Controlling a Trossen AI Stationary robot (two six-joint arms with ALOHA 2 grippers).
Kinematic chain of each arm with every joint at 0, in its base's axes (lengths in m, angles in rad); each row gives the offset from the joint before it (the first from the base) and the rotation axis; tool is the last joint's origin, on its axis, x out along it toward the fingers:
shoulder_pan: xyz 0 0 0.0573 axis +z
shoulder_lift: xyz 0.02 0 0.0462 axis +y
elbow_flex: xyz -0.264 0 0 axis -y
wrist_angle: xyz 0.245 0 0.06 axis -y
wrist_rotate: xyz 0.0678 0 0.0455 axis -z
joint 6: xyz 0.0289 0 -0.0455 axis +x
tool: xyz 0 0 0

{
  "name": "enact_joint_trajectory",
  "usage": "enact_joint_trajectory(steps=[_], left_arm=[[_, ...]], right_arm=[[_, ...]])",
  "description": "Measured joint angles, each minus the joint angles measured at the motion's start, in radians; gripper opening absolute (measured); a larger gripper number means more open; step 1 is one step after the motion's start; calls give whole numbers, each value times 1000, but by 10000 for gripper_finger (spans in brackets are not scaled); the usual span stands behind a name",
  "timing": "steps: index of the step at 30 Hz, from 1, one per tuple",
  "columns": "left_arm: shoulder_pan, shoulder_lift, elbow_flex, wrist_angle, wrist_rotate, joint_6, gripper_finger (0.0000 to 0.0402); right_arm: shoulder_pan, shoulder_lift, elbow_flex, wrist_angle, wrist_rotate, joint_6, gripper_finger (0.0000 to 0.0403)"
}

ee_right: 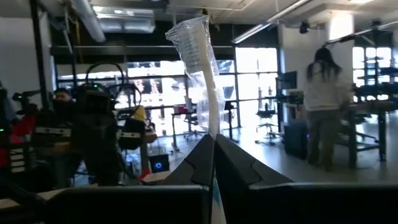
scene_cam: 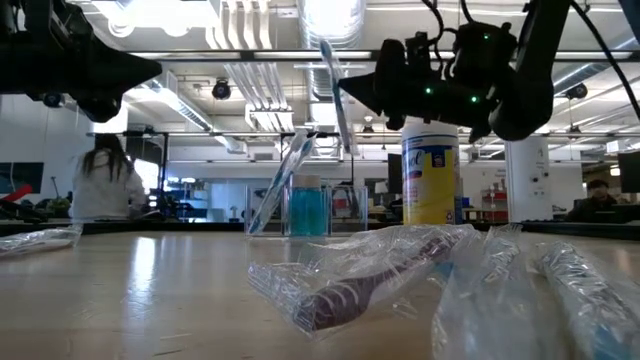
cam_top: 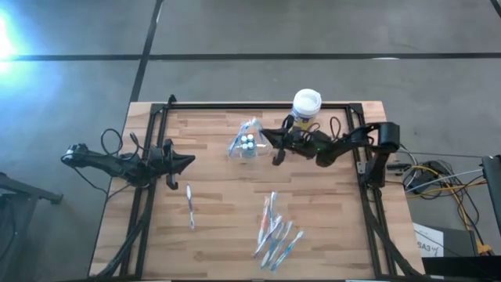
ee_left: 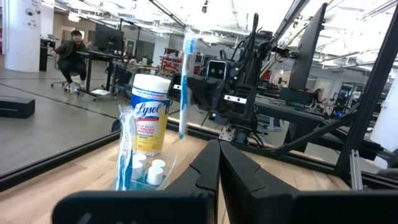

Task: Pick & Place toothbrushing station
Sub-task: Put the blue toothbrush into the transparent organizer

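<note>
The toothbrushing station (cam_top: 246, 146) is a clear holder standing on its base at the table's far middle. It also shows in the low view (scene_cam: 307, 208) and the left wrist view (ee_left: 144, 171). A wrapped toothbrush (scene_cam: 278, 185) leans in it. My right gripper (cam_top: 272, 146) hovers just right of the station, above the table, shut on another wrapped toothbrush (ee_right: 198, 68). My left gripper (cam_top: 190, 161) waits shut and holding nothing at the table's left, its fingers (ee_left: 219, 152) pointing toward the station. My right gripper pinches the wrapped toothbrush between its two fingers, on the handle about midway along (ee_right: 214, 132). The fingers come roughly level from the table's right side and lie across it. The brush stands nearly upright, head up (ee_left: 189, 46), lifted clear of the table.
A yellow-and-blue canister with a white lid (cam_top: 306, 106) stands behind my right arm at the far edge. Several wrapped toothbrushes (cam_top: 275, 232) lie at the near right, and one (cam_top: 190, 206) lies near my left arm. A black frame (cam_top: 258, 106) borders the table.
</note>
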Motion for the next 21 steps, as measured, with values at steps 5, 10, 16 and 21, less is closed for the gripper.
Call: enact_joint_trajectory(steps=[5,10,16,21], left_arm=[[0,1,0,-6,1,-1,11],[0,1,0,-7,1,-5,10],[0,1,0,-8,1,-9,14],[0,1,0,-8,1,-8,10]], right_arm=[[-4,45,6,-1,105,19,8],[-3,113,14,-1,185,28,8],[-4,192,26,-1,217,22,8],[-3,234,43,0,229,13,8]])
